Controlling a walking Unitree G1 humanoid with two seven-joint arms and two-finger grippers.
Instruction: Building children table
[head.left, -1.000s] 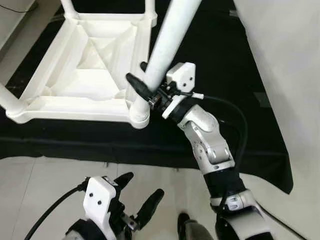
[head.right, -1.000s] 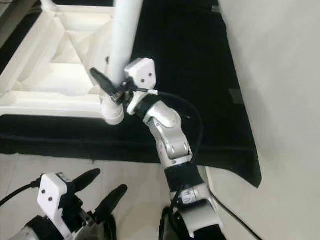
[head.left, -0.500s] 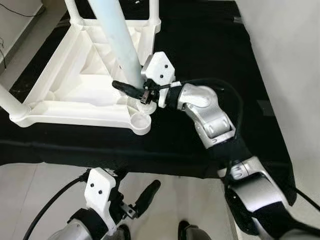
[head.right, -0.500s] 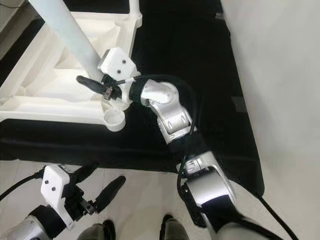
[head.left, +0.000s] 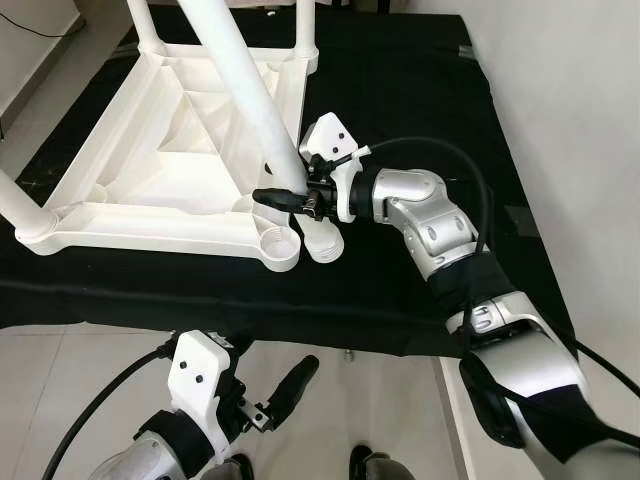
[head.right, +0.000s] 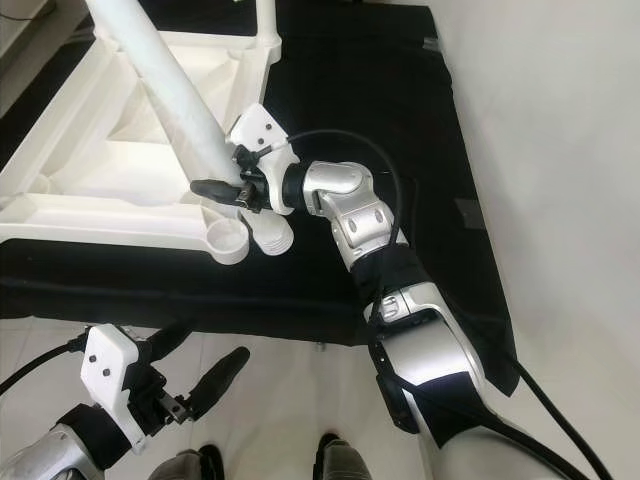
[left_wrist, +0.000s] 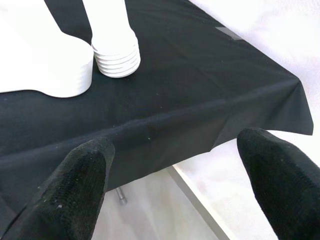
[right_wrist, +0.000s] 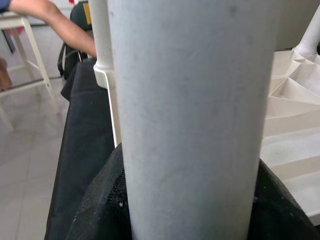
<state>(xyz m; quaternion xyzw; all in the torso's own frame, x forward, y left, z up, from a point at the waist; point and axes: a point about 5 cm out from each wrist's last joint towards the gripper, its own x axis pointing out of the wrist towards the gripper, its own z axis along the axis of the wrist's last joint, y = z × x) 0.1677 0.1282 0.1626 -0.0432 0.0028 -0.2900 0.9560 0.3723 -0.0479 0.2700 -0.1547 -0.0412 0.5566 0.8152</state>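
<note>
My right tool (head.left: 283, 196) grasps white leg (head.left: 245, 95) | threaded end beside tabletop (head.left: 150, 150) corner socket, near black mat (head.left: 420, 100) front edge | leg tilts up-left | left tool (left_wrist: 170, 175) released

Black cloth (head.left: 420, 90) on work table, upturned white table (head.left: 170, 150) on it

all-white plastic table (head.left: 150, 170) and leg (head.left: 245, 90), sitting on a plain black cloth (head.left: 420, 100). floor (head.left: 80, 370) is pale whitish tile, gripper fingers (left_wrist: 75, 185) black
</note>
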